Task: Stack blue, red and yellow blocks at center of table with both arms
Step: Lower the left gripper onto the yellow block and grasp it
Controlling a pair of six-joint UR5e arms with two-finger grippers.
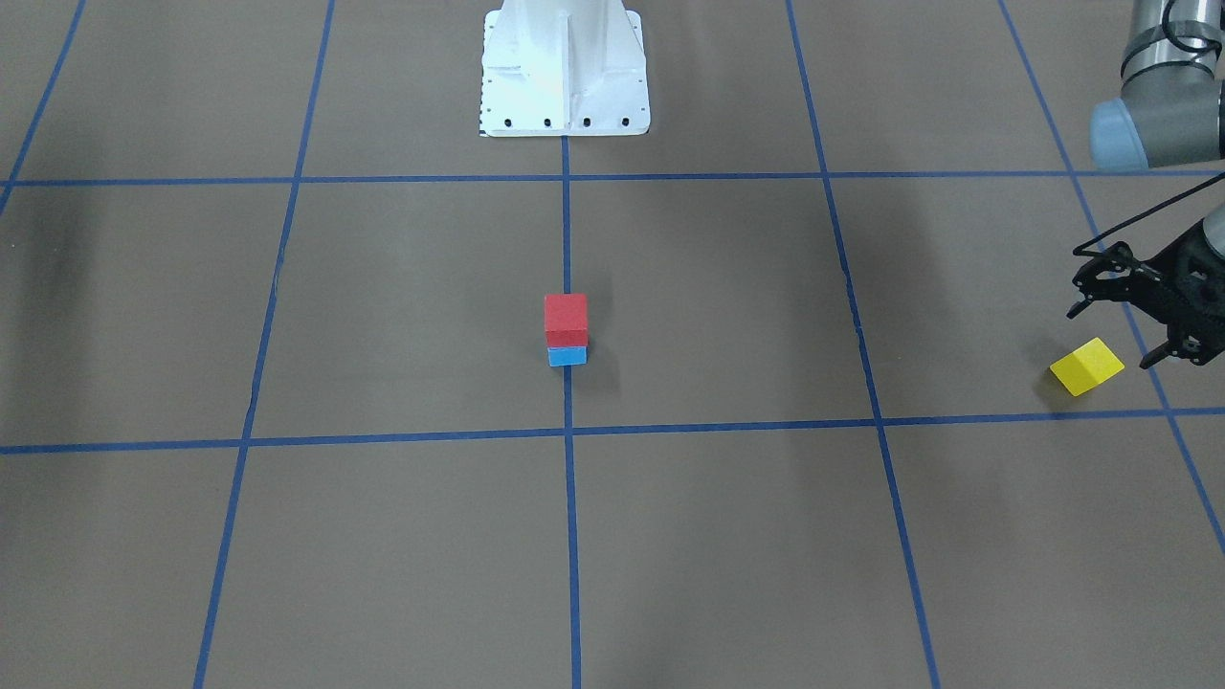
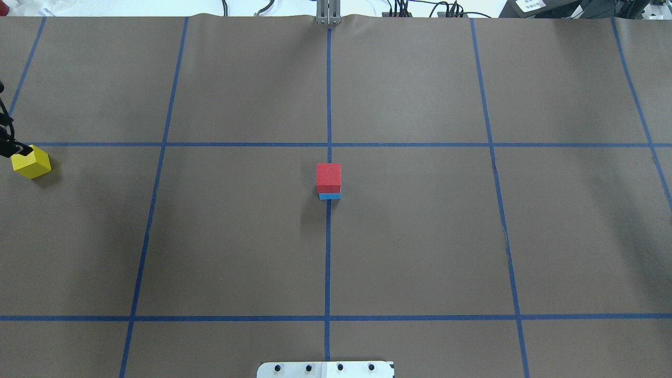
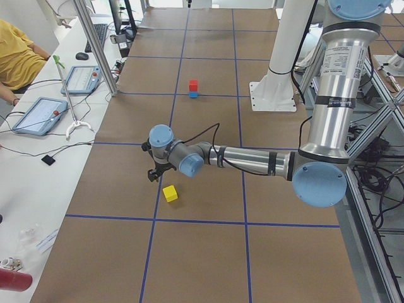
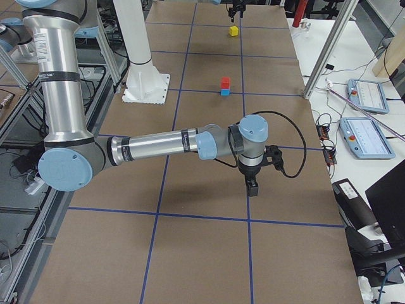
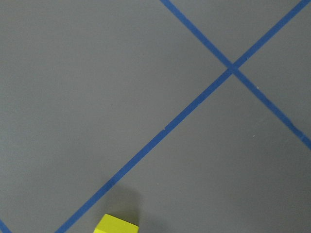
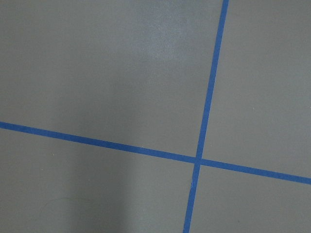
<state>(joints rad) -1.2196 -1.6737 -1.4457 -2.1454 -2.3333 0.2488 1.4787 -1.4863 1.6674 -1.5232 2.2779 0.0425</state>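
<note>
One wide brown table, ruled into squares by blue tape, fills every view. Two grey arms reach over it, the left arm across the middle of the left-end view and the right arm across the middle of the right-end view. The left claw hangs released at the right edge of the front view, fingers spread just beside the yellow block. The right claw is released too. At frame centre the red block sits on the blue block. The yellow one looks light, stiff and matte, so probably not slippery. Two opposite flat sides, taken at mid-height, seem the best hold. It lies askew to the tape lines, so the claw likely needs turning to match.
</note>
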